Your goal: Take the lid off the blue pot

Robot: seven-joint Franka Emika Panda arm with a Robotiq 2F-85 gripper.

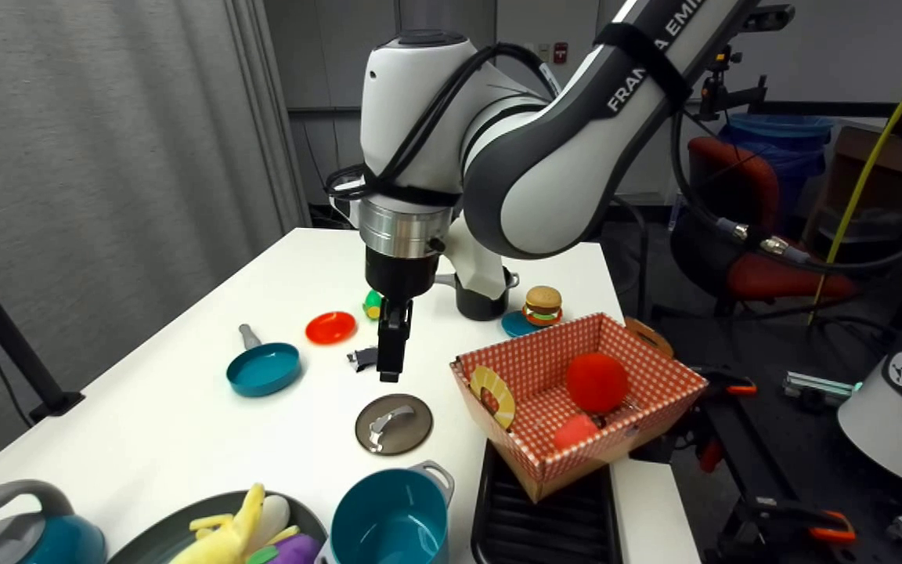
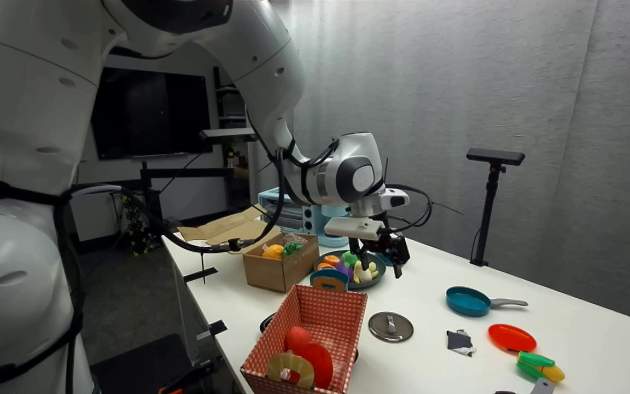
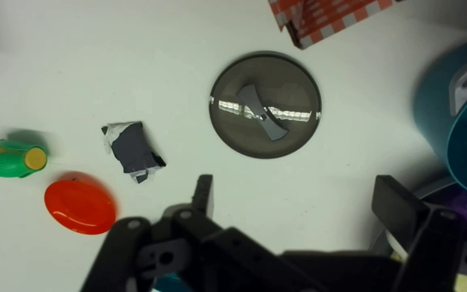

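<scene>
The lid (image 1: 412,432) lies flat on the white table, a round greyish glassy disc with a silvery bar-shaped knob. It also shows in an exterior view (image 2: 400,330) and in the wrist view (image 3: 233,129), whole and uncovered. The blue pot (image 1: 390,517) stands apart from the lid, uncovered, its teal inside visible. It is at the right edge of the wrist view (image 3: 434,105) and partly hidden behind the checked box in an exterior view (image 2: 330,274). My gripper (image 3: 296,196) is open and empty, pointing down above the table (image 1: 391,374), apart from the lid.
A red-checked box (image 1: 529,368) with red toys stands beside the lid and pot, over a black tray (image 1: 553,525). A vegetable-filled pan (image 1: 161,525) adjoins the pot. A teal pan (image 1: 263,370), red disc (image 1: 331,327), torn packet (image 3: 132,148) and black pot (image 1: 478,304) stand farther off.
</scene>
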